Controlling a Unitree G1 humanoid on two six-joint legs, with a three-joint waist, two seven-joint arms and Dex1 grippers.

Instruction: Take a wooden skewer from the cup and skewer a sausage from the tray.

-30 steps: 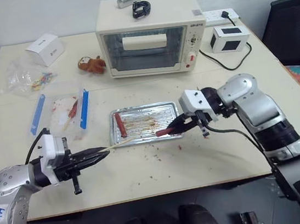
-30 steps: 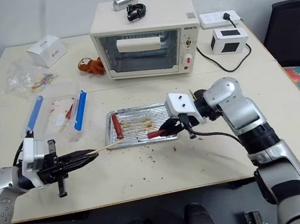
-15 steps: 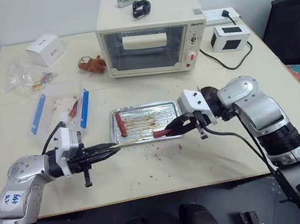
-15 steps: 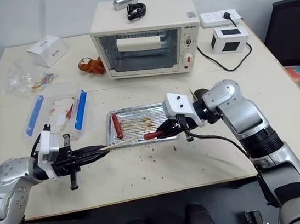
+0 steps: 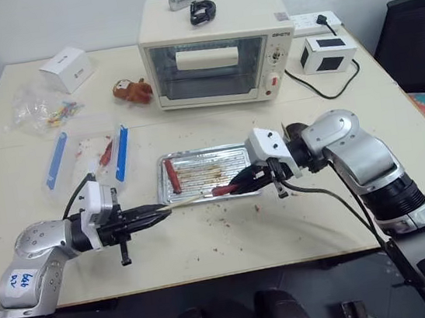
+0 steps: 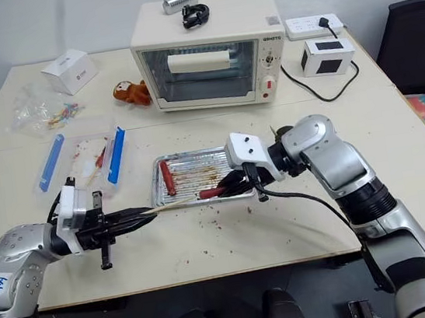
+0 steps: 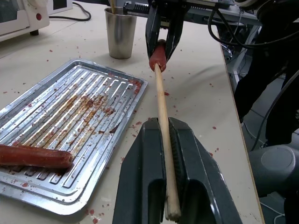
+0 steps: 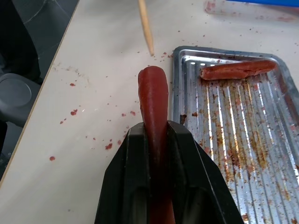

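Over the tray's [image 5: 203, 174] near rim, the skewer [image 5: 190, 200], clamped in the left gripper [image 5: 155, 211], lies level, tip pointing right at the sausage [image 5: 227, 189] pinched in the right gripper [image 5: 241, 182]. Both long axes should be kept in line and the push made slowly, dead centre.

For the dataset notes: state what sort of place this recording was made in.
Probably an office or lab room set up for a cooking trial, not a real kitchen: a toaster oven sits on a plain table fed from a power strip, with a black office chair alongside and a greasy tray in front.
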